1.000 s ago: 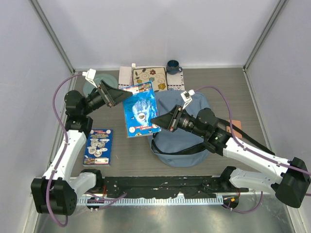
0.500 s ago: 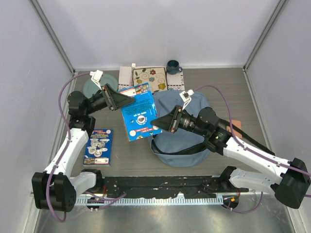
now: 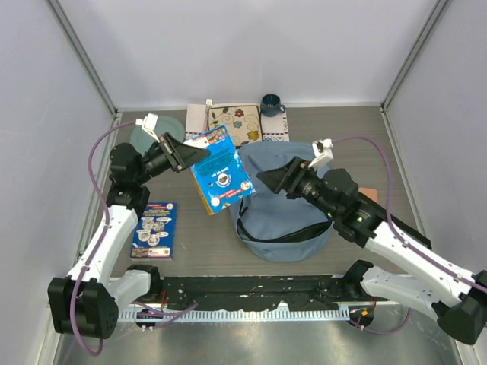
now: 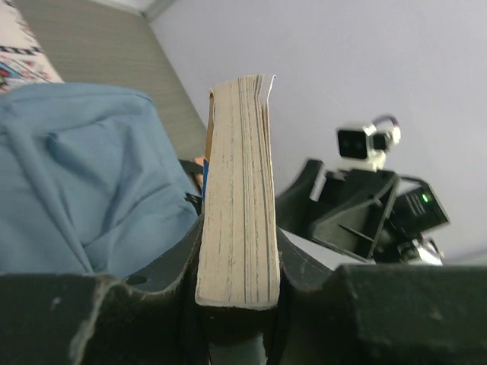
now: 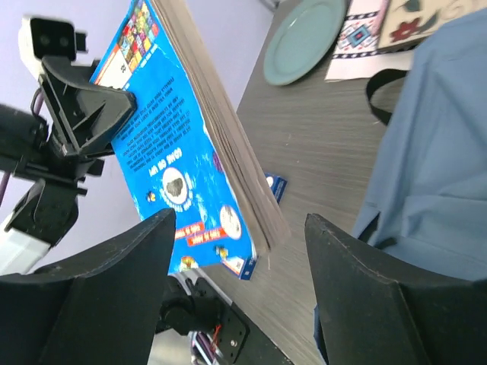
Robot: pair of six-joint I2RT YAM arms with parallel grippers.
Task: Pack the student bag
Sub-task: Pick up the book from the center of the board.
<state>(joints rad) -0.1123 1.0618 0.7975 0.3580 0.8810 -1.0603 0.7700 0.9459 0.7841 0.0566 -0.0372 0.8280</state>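
A blue picture book [image 3: 221,171] hangs in the air over the left edge of the student bag [image 3: 283,207], a light-blue backpack lying on the table. My left gripper [image 3: 190,153] is shut on the book's upper left end; in the left wrist view the book's page edge [image 4: 237,205] is clamped between both fingers. My right gripper [image 3: 268,176] stands open just right of the book, apart from it. In the right wrist view the book [image 5: 167,152] hangs ahead of the wide fingers [image 5: 99,296]. A second blue book [image 3: 154,228] lies flat at the left.
A teal plate [image 3: 144,137], an embroidered white mat [image 3: 236,122] and a dark blue mug [image 3: 272,104] line the back of the table. An orange object [image 3: 370,193] peeks out right of the bag. Grey walls stand on three sides.
My left gripper closed on the book's upper end. My right gripper let go of the book, opened and drew back to the right. The book swung a little to the right.
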